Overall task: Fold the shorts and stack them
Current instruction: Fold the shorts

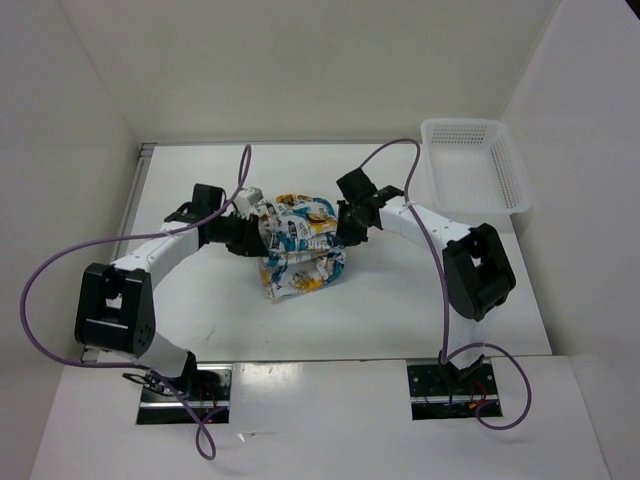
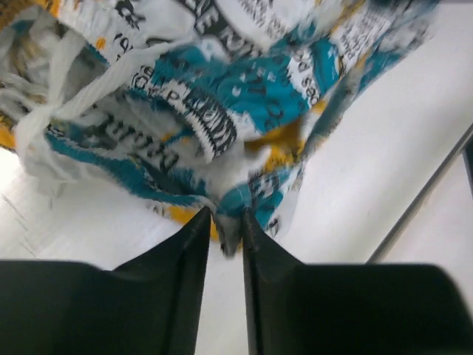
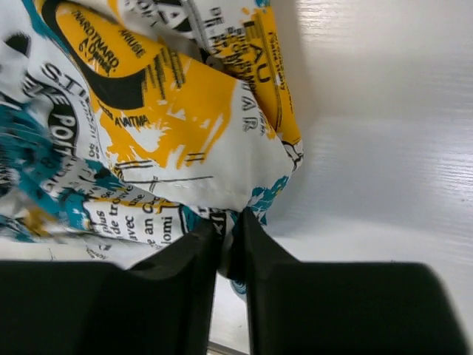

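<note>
Looks early to me: left end effector and right end effector each clamped on the crumpled shorts, nothing neatly folded or stacked yet.

The top view looks down from high above and behind the two arm bases, which sit at its lower edge, and it takes in the whole white worktop from far. The left wrist view looks forward along its own black fingers, very near to the shorts, with some worktop behind. The right wrist view looks the same way along its fingers. All three views share the shorts.
</note>
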